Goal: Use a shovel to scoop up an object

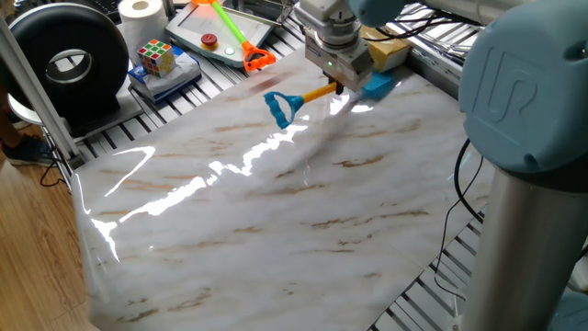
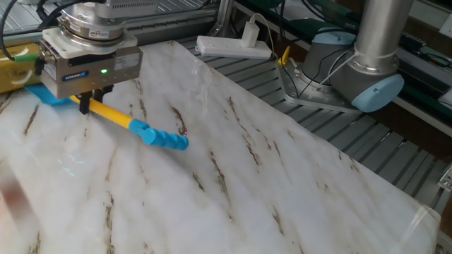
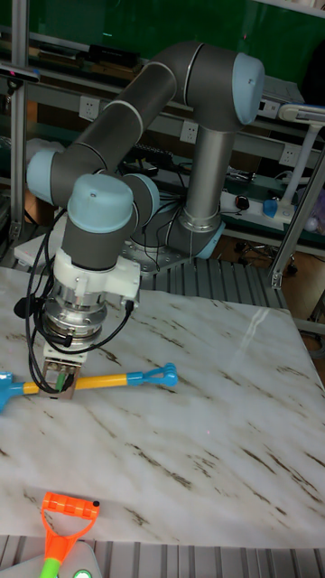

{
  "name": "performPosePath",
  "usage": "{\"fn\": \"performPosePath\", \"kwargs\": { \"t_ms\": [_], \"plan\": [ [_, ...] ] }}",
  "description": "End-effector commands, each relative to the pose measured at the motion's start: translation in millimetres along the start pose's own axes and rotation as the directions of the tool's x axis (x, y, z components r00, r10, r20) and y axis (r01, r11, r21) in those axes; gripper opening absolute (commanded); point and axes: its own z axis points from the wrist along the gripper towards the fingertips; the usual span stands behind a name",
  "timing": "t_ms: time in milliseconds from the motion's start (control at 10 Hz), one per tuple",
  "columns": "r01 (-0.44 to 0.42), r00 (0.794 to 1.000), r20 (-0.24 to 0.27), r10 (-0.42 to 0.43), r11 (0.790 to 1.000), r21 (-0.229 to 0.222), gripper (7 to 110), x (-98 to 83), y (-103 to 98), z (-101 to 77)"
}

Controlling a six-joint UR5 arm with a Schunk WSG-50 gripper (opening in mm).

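The robot's grey two-finger gripper [image 2: 94, 104] has its fingers closed tight on the yellow-orange stick of the little plastic toy shovel [image 2: 116, 120] — so the picking-up part looks done. The shovel sits almost flat, low over the shiny white marble table [image 2: 247, 176]. Its blue loop end [image 1: 278, 106] sticks out toward the middle of the table, and its light-blue scoop [image 1: 378, 85] points the other way, toward the far edge.

Right there by the scoop is the tan-yellow block [image 1: 388, 51] — a box that the shovel is being moved away from. In the other fixed view I see just a bit of it, yellow, peeking out behind the gripper at the table's edge. The scoop looks like it is touching the block or very close beside it. The block does not look lifted.

So I think the job is about halfway: shovel in hand. What comes next is to carry the shovel away from the block.

Off the table, a green-stick toy with an orange head [image 1: 241, 39] lies beside a colourful puzzle cube [image 1: 156, 58]. Both are well apart from the shovel.
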Motion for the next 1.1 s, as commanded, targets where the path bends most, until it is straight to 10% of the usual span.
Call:
{"fn": "performPosePath", "kwargs": {
  "t_ms": [0,600,1000],
  "plan": [
    [-0.031,0.995,0.093,0.03,0.999,0.009,7,-32.6,-3.1,-6.7],
    [0.093,0.942,0.311,-0.124,0.989,0.111,7,-100.6,-27.4,-18.9],
    [0.165,0.954,0.228,-0.195,0.976,0.143,7,-89.7,-32.1,-13.2]
  ]
}}
